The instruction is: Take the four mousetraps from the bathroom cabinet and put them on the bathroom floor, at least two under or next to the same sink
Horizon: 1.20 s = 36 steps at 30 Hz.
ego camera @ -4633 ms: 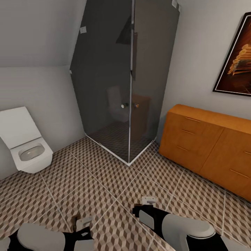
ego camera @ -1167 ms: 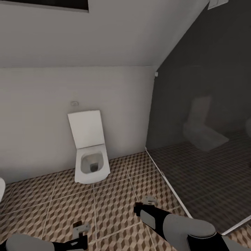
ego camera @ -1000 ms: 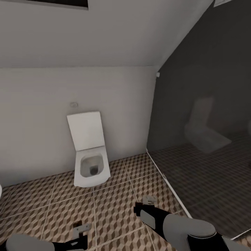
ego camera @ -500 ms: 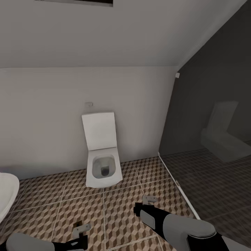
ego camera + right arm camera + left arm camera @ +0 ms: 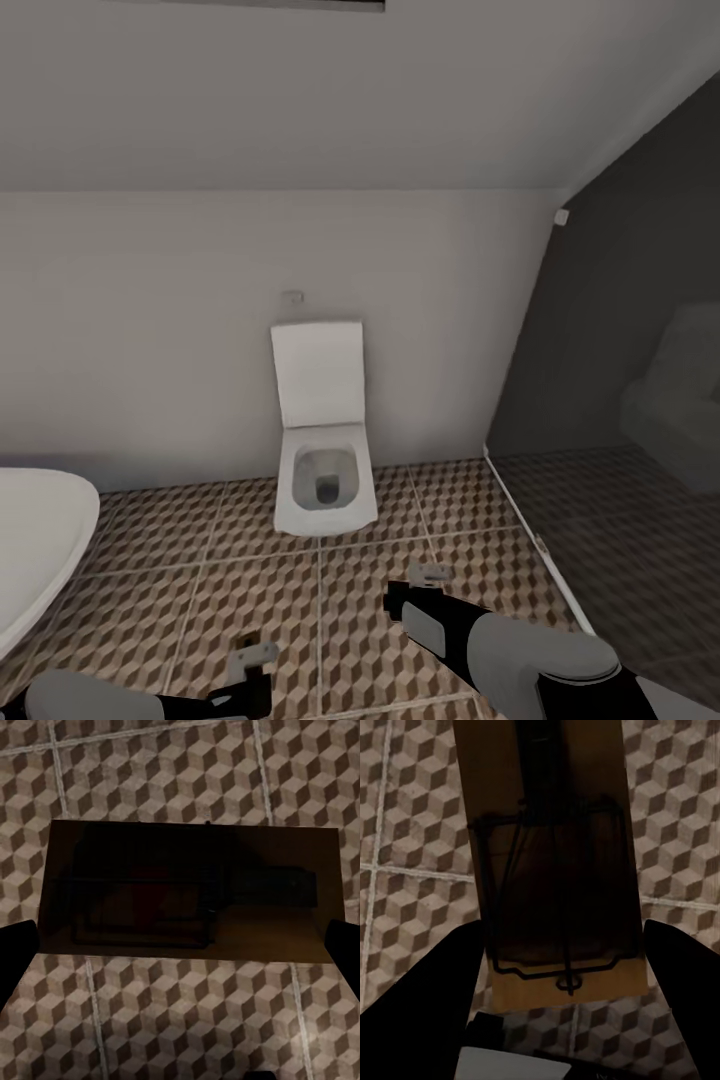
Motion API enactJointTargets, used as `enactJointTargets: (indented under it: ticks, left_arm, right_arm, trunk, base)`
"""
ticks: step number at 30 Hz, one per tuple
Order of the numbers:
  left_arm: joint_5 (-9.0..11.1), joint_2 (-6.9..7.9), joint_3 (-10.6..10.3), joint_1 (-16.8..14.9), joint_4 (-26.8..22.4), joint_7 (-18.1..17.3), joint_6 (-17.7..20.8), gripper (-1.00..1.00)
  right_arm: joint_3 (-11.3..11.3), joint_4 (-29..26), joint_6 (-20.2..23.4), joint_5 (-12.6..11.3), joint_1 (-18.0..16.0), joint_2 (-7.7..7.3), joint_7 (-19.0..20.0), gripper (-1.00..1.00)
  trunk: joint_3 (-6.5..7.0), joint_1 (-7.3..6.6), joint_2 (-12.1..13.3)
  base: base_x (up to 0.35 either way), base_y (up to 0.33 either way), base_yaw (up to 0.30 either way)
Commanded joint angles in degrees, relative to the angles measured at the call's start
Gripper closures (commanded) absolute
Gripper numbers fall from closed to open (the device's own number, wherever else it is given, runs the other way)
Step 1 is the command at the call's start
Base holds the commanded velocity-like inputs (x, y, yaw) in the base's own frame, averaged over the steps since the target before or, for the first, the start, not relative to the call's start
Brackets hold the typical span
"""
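Patterned bathroom floor (image 5: pixel 200 590) of brown-and-beige cube tiles spreads in front of you, running up to a pale wall under a sloping ceiling.

At the far left of your head view, a curved white rim (image 5: pixel 40 545) juts in; you cannot tell from here what fixture it belongs to.

Next comes your left claw (image 5: pixel 255 660), low at the bottom edge. In its wrist view the 2 dark fingers (image 5: pixel 424 1001) sit on either side of a tan mousetrap (image 5: pixel 556 862), closed against the long edges of the board near one end. The board runs lengthwise away from the claw, wire spring facing the camera, with tiles behind it.

Straight ahead, a white toilet (image 5: pixel 322 470) stands against the wall with its lid up.

Your right claw (image 5: pixel 428 577) reaches forward over the tiles in front of the toilet. Its wrist view shows a second mousetrap (image 5: pixel 191 892) lying crosswise, its 2 short ends meeting the dark fingertips (image 5: pixel 15 960) at either side, so the claw is clamped across the board's length.

At the far right, the dark glass shower wall (image 5: pixel 640 380) rises from a pale strip on the floor.
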Motion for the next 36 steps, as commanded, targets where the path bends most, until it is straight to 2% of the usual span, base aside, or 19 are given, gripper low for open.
enactJointTargets:
  ticks: [1,8,11,14,15,17,18,20,22,24,26,27,28,29,30,32,36]
  left_arm:
    - [0.34,0.00,-0.36,-0.12,-0.19,0.03,-0.38,1.00]
    - [0.34,-0.07,-0.40,-0.12,-0.18,-0.10,0.04,1.00]
    - [0.34,-0.13,-0.42,-0.12,0.05,-0.07,0.30,1.00]
    - [0.34,-0.20,-0.19,-0.12,1.36,0.22,3.40,1.00]
    - [0.34,-0.22,-0.02,-0.12,3.16,-0.10,6.67,1.00]
    - [0.34,-0.67,0.81,-0.12,9.78,-2.41,17.59,1.00]
    - [0.34,-1.16,1.22,-0.12,12.12,-3.62,20.94,1.00]
    - [0.34,-5.00,2.71,-0.16,23.67,-10.29,33.99,1.00]
    - [0.34,-7.20,3.22,-0.49,28.35,-14.24,40.06,1.00]
    - [0.34,-8.68,3.47,-0.74,30.65,-16.18,42.15,1.00]
    - [0.34,-9.99,3.60,-0.92,32.10,-17.48,40.47,1.00]
    - [0.34,-10.20,3.63,-0.96,32.31,-17.73,39.67,1.00]
    - [-0.35,-10.48,3.67,-1.05,32.60,-18.10,38.14,1.00]
    - [-1.87,-10.65,3.70,-1.13,32.81,-18.36,37.10,1.00]
    - [-3.34,-10.81,3.72,-1.18,32.92,-18.54,36.43,1.00]
    - [-5.00,-11.12,3.73,-1.22,33.01,-18.67,35.73,1.00]
    - [-6.47,-12.11,3.74,-1.25,33.09,-18.32,34.62,1.00]
  right_arm:
    - [0.19,-0.10,0.28,0.08,-0.07,-0.04,-0.32,1.00]
    - [0.13,0.26,1.10,-0.05,-0.06,-0.09,-0.84,1.00]
    - [0.18,0.26,2.94,-0.09,-0.06,0.13,-1.04,1.00]
    - [0.31,-0.14,6.95,0.20,-0.06,0.60,-1.25,1.00]
    - [0.46,-0.22,8.51,0.98,-0.06,0.60,-1.22,1.00]
    - [1.32,0.07,9.95,3.96,-0.06,0.60,-1.20,1.00]
    - [1.86,0.23,10.45,6.55,-0.06,0.60,-1.00,1.00]
    - [2.48,0.46,11.19,10.74,-0.06,0.60,-0.68,1.00]
    - [2.64,0.61,11.61,12.26,-0.06,0.60,-0.51,1.00]
    - [2.64,0.76,11.83,13.05,-0.06,0.60,-0.42,1.00]
    - [2.59,1.34,11.66,13.53,-0.06,0.60,-0.37,1.00]
    - [2.58,1.51,11.55,13.60,-0.06,0.60,-0.36,1.00]
    - [2.56,1.81,11.18,13.70,-0.06,0.60,-0.35,1.00]
    - [2.56,2.01,10.47,13.76,-0.06,0.60,-0.29,1.00]
    - [2.56,2.14,9.33,13.78,-0.06,0.60,-0.14,1.00]
    - [2.56,2.24,7.00,13.76,-0.06,0.60,0.46,1.00]
    - [2.51,1.83,3.13,13.25,-0.06,0.60,2.88,1.00]
  trunk:
    - [-0.07,0.03,-0.04]
    - [-0.07,0.03,-0.04]
    - [-0.07,0.03,-0.04]
    - [-0.07,0.03,-0.04]
    - [-0.07,0.03,-0.04]
    - [-0.07,0.03,-0.04]
    - [-0.07,0.03,-0.04]
    - [-0.07,0.03,-0.04]
    - [-0.07,0.03,-0.04]
    - [-0.07,0.03,-0.04]
    - [-0.07,0.03,-0.04]
    - [-0.07,0.03,-0.04]
    - [-0.07,0.03,-0.04]
    - [-0.07,0.03,-0.04]
    - [-0.07,0.03,-0.04]
    - [-0.07,0.03,-0.04]
    - [-0.07,0.03,-0.04]
  base:
    - [0.288,-0.008,0.021]
    - [0.079,-0.013,0.004]
    - [0.007,-0.001,0.000]
    - [0.002,0.000,0.000]
    - [0.000,0.000,0.000]
    - [0.000,0.000,0.000]
    - [0.000,0.000,0.000]
    - [0.000,0.000,0.000]
    - [0.000,0.000,0.000]
    - [0.000,0.000,0.000]
    - [0.000,0.000,0.000]
    - [0.000,0.000,0.000]
    - [0.000,0.000,0.000]
    - [0.000,0.000,0.000]
    - [0.000,0.000,0.000]
    - [0.000,0.000,0.000]
    - [0.000,0.000,0.000]
